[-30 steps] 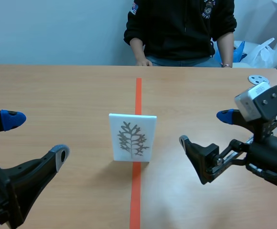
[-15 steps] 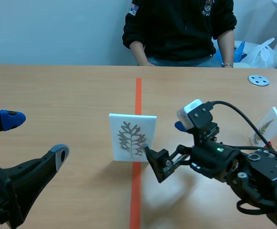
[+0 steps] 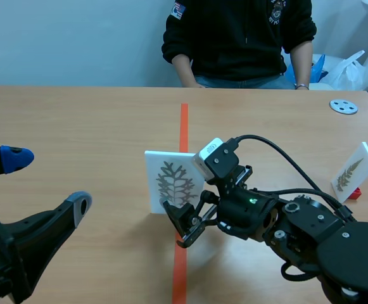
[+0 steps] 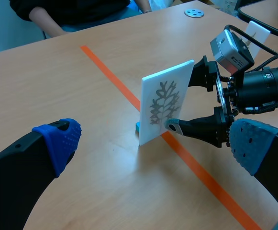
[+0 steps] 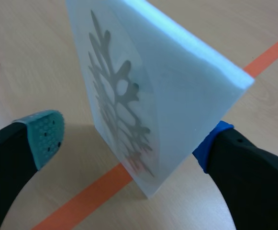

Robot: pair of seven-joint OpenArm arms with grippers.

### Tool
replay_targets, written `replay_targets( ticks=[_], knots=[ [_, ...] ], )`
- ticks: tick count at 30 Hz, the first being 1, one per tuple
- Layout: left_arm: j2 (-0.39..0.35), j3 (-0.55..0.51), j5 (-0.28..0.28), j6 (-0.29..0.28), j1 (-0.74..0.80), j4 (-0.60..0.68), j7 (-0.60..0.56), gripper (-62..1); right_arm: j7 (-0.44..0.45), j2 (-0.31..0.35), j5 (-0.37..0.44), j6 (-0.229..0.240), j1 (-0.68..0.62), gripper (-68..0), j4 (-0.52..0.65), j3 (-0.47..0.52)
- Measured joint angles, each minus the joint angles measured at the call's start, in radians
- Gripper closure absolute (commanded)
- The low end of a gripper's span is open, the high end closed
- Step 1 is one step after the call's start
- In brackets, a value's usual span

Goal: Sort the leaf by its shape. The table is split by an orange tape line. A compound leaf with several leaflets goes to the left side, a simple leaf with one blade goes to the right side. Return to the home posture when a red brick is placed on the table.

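A leaf card [image 3: 164, 177] stands upright on the orange tape line [image 3: 184, 120] while the right end effector [image 5: 129, 139] straddles it, fingers apart, one on each side of the card. The left end effector [image 3: 47, 182] hangs with fingers spread well left of the line. A second leaf card [image 3: 355, 168] stands far to the line's right.

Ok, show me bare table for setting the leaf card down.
Bare: left of the orange tape line, between left gripper and far edge. Crowded: mid-line, where the right gripper straddles the leaf card; a second card and grey disc sit far right.
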Motion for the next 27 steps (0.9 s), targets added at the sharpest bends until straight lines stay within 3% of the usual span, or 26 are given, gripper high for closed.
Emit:
replay_targets(
  ticks=[9, 13, 22, 27],
  knots=[
    [0.0, 0.0, 0.0, 0.0, 0.0, 0.0, 0.0, -62.3, 0.0, 0.0, -0.003, 0.0, 0.0, -11.7, 0.0, 0.0],
    [0.0, 0.0, 0.0, 0.0, 0.0, 0.0, 0.0, -62.3, 0.002, 0.0, -0.003, 0.0, 0.0, -2.4, 0.0, 0.0],
    [0.0, 0.0, 0.0, 0.0, 0.0, 0.0, 0.0, -62.3, 0.053, 0.0, -0.003, 0.0, 0.0, -1.5, 0.002, 0.005],
    [0.0, 0.0, 0.0, 0.0, 0.0, 0.0, 0.0, -62.3, 0.061, 0.027, -0.003, 0.004, -0.025, -1.5, 0.058, 0.045]
  ],
)
